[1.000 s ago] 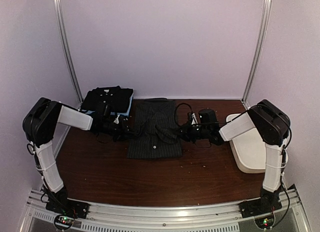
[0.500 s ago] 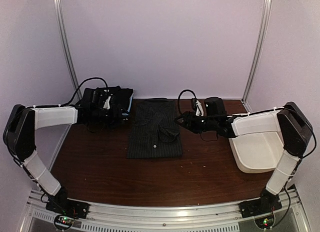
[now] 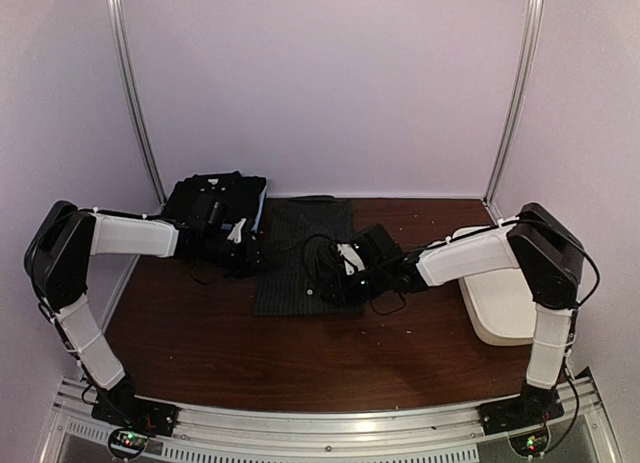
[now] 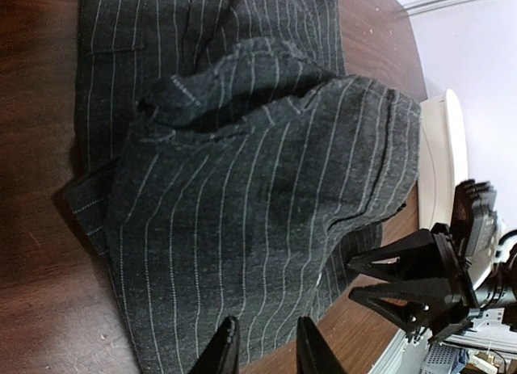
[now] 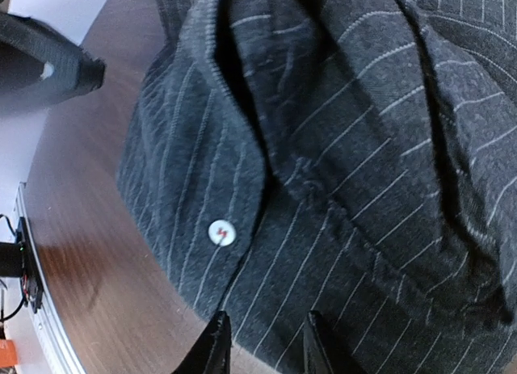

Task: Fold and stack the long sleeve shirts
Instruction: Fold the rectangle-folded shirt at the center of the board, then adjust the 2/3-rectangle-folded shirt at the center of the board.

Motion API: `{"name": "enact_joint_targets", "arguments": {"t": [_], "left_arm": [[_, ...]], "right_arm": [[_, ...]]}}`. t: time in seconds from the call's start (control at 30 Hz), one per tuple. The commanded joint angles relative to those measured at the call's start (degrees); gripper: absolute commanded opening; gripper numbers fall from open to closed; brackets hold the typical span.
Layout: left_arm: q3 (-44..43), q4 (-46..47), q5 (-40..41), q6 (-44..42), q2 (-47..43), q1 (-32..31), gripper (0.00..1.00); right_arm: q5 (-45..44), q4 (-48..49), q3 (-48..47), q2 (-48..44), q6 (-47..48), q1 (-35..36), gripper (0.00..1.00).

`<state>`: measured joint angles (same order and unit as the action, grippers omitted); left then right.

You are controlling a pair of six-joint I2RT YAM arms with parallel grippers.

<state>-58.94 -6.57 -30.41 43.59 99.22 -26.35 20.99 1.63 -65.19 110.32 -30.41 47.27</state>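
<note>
The charcoal pinstripe shirt (image 3: 300, 245) lies partly folded in the middle of the table. My left gripper (image 3: 257, 259) is open at its left edge; in the left wrist view the open gripper (image 4: 262, 354) hovers over the shirt's rumpled edge (image 4: 242, 204). My right gripper (image 3: 332, 280) is open over the shirt's near right part; in the right wrist view the open gripper (image 5: 265, 346) sits just above the hem near a white button (image 5: 221, 233). Folded black and light blue shirts (image 3: 214, 196) are stacked at the back left.
A white plastic tub (image 3: 505, 301) stands at the right side of the table, and its rim shows in the left wrist view (image 4: 440, 164). The right gripper shows in the left wrist view (image 4: 416, 283), close across the shirt. Bare brown table (image 3: 300, 358) lies in front.
Both arms have swung in to the pinstripe shirt: the left came off the back-left stack to the shirt's left edge, the right moved left and nearer onto its lower right part.
</note>
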Motion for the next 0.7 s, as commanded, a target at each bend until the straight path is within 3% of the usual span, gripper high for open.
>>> {"name": "enact_joint_targets", "arguments": {"t": [0.0, 0.33, 0.53, 0.67], "left_arm": [[-1.65, 0.53, 0.71, -0.97, 1.17, -0.17, 0.24], [-1.93, 0.47, 0.68, -0.93, 1.74, -0.79, 0.22], [-2.76, 0.35, 0.48, -1.04, 2.48, -1.19, 0.22], [-3.99, 0.14, 0.73, -1.45, 3.10, -2.04, 0.22]], "right_arm": [[-4.62, -5.12, -6.54, 3.67, 3.85, -0.87, 0.29], [-13.48, -15.53, -27.26, 14.30, 6.82, -8.29, 0.27], [-15.24, -21.45, -41.58, 20.90, 8.54, -10.22, 0.36], [-15.83, -24.09, -45.01, 20.16, 9.33, -10.30, 0.42]]}}
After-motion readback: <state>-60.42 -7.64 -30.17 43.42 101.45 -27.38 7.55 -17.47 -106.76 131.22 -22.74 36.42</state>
